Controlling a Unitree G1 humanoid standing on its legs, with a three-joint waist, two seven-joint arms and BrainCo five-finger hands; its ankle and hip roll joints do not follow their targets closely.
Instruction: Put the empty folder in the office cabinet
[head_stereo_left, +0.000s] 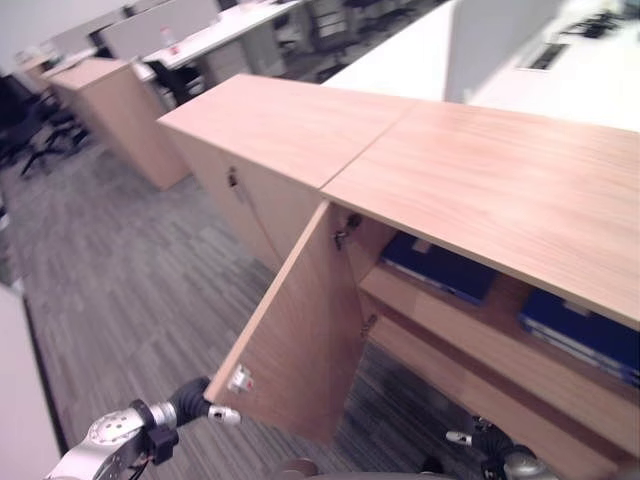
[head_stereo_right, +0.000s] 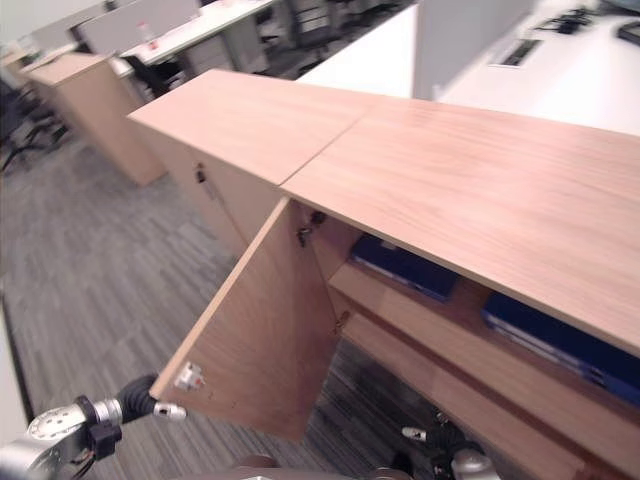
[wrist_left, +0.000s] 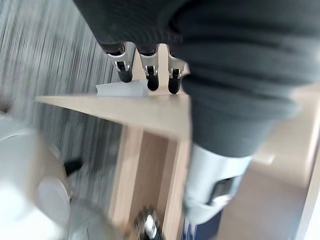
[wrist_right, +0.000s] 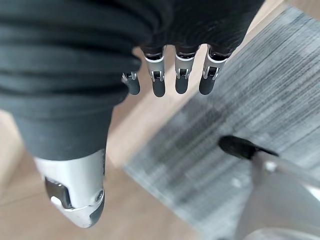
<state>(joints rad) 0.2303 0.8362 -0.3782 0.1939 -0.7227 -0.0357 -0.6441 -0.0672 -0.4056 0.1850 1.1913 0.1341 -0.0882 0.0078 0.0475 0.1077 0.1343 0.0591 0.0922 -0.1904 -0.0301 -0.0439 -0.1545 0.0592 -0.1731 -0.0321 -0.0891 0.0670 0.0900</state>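
Note:
A light wooden office cabinet (head_stereo_left: 480, 180) stands before me with its left door (head_stereo_left: 300, 330) swung wide open. On the upper shelf inside lie a blue folder (head_stereo_left: 440, 268) and a second blue folder (head_stereo_left: 580, 325) further right. My left hand (head_stereo_left: 192, 398) is low at the door's lower outer corner, beside a white catch plate (head_stereo_left: 239, 378). In the left wrist view its straight fingers (wrist_left: 150, 75) reach to the door's edge (wrist_left: 125, 107) and hold nothing. My right hand (head_stereo_left: 495, 440) hangs low in front of the cabinet's bottom. Its fingers (wrist_right: 182, 75) are straight and empty.
A closed cabinet (head_stereo_left: 260, 130) adjoins the open one on the left. Another wooden cabinet (head_stereo_left: 120, 110) stands further back, near desks and office chairs (head_stereo_left: 40, 130). Grey carpet (head_stereo_left: 120, 280) spreads to the left. A white surface (head_stereo_left: 20, 400) sits at the left edge.

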